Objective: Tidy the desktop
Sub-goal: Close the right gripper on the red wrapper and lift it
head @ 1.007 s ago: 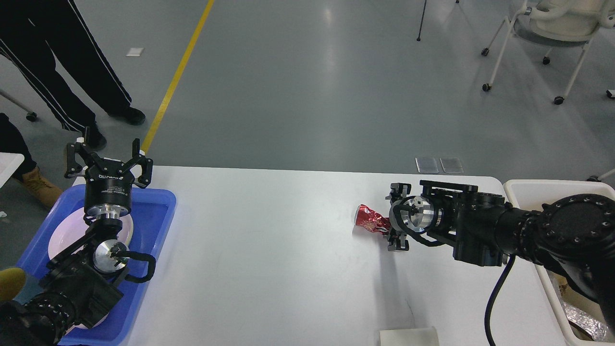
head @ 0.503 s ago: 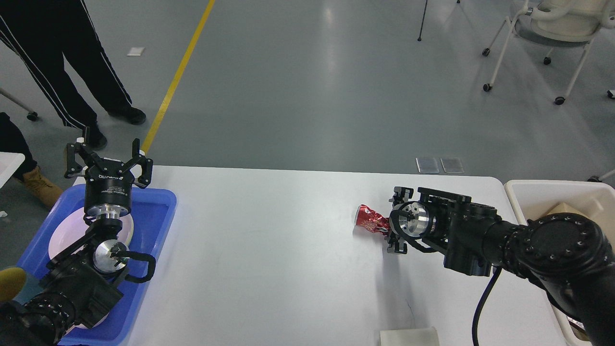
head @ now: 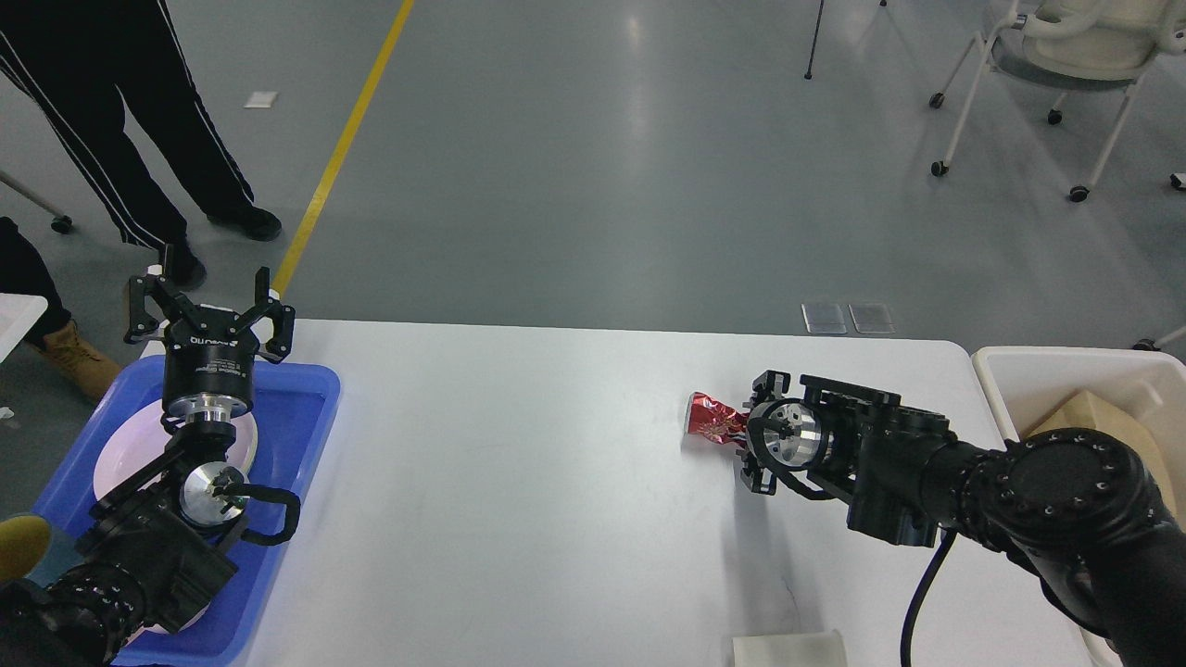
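White and matte, the counter (head: 519,482) fills the near half of the view, and most of it lies bare. At its very near edge a small white folded piece (head: 788,647), paper or cloth by the look of it, pokes into the view.

On the near left a blue tray (head: 296,463) sits at the counter's end with a white plate (head: 116,463) in it. Above the tray's far end the left hand (head: 208,310) hovers with its fingers spread, grasping nothing.

Further right, the right hand (head: 752,434) reaches in sideways, low over the counter, its fingers about the near end of a crumpled red wrapper (head: 709,424) that lies on the counter. Whether the fingers have clenched on it or only bracket it, I cannot tell — they are seen small and partly end-on.

The step in hand, I judge, is picking up this wrapper. The fingers must close firmly on the thin foil; then comes a lift and a swing right to the cream bin (head: 1028,371) beside the counter's end, where a brown cardboard piece (head: 1093,412) already lies. Crumpled foil may slip or spring, so the grip wants checking before the lift.

Beyond the counter's far edge the grey floor (head: 593,167) stretches off — a yellow line (head: 343,139) crosses it on the left, a person's dark trouser legs (head: 130,120) stand nearby, and a wheeled white chair (head: 1066,56) sits far right.
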